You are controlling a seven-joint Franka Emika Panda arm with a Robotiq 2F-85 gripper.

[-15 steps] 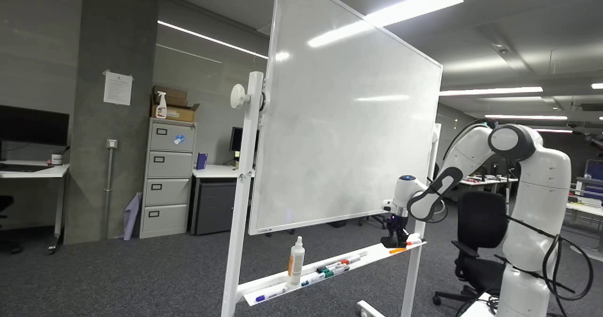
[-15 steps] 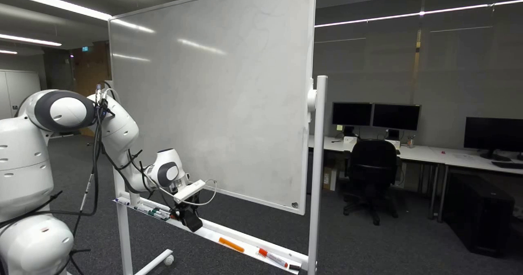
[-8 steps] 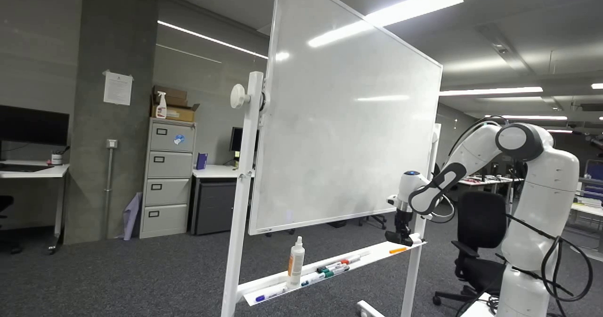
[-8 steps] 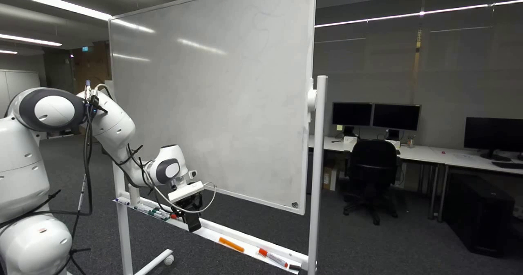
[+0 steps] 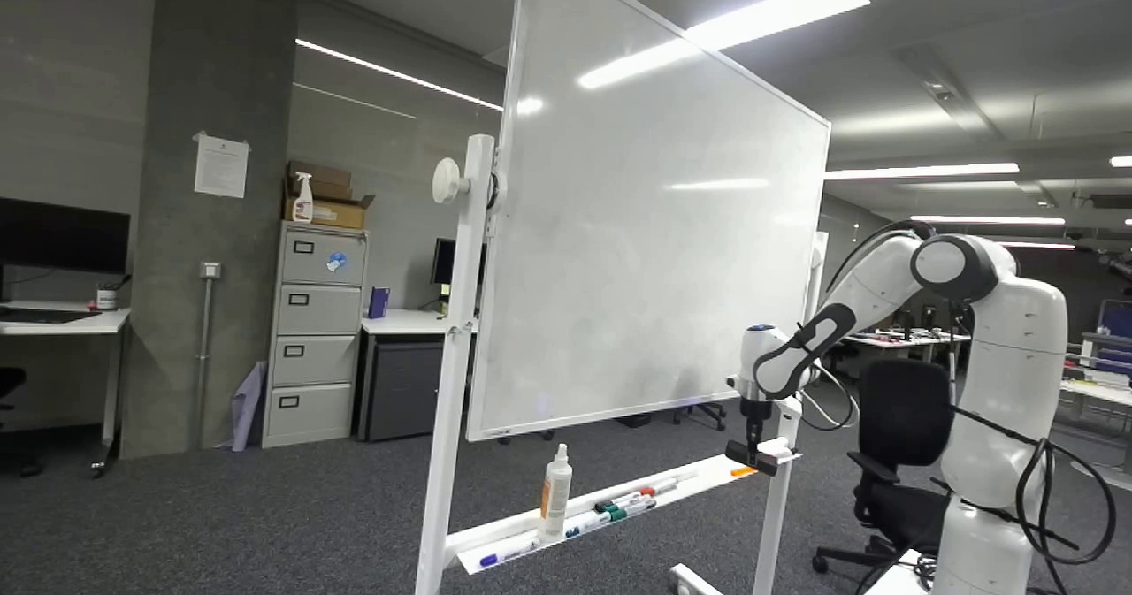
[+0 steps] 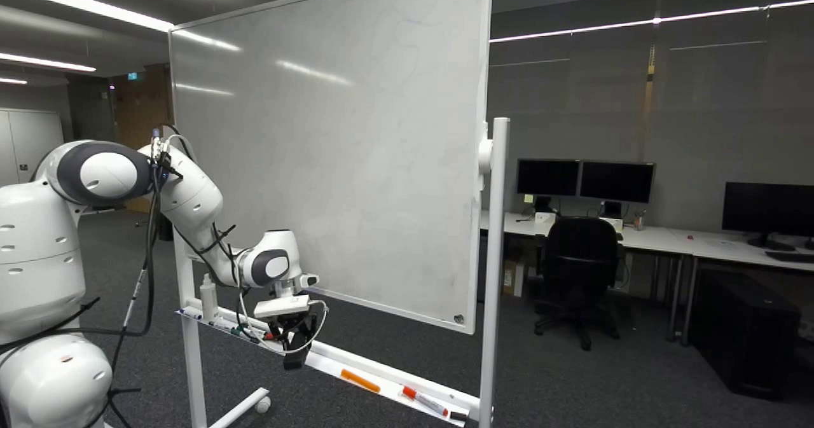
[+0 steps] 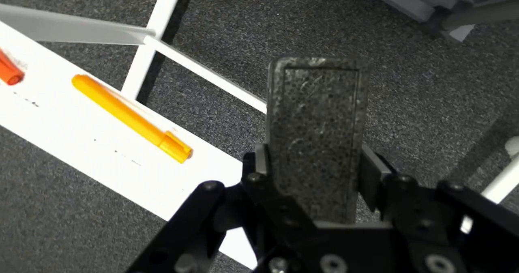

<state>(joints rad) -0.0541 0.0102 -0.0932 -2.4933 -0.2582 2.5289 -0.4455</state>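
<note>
The eraser (image 7: 316,119), a dark oblong block that looks made for wiping a board, is held in the gripper (image 7: 316,162) beside the tray (image 7: 142,179), lower than the bottom edge of the whiteboard (image 5: 654,241). The 2 fingers stand apart by the width of the block and press on its 2 long sides; this grip probably suits it because it spans the narrower width and leaves the broad face uncovered. In the wrist view, carpet (image 7: 243,33) shows around much of the block, so it seems clear of the tray's top, though whether it touches the edge I cannot tell. Nearest to it lies an orange pen (image 7: 129,115), with a red marker (image 6: 426,401) farther toward the tray's end; both lie lengthwise, likely because the tray is too narrow for them to lie across it. In both exterior views a bottle (image 5: 555,496) stands upright toward the opposite end, presumably steady on its flat base, and several markers (image 5: 616,515) lie between it and the gripper.
</note>
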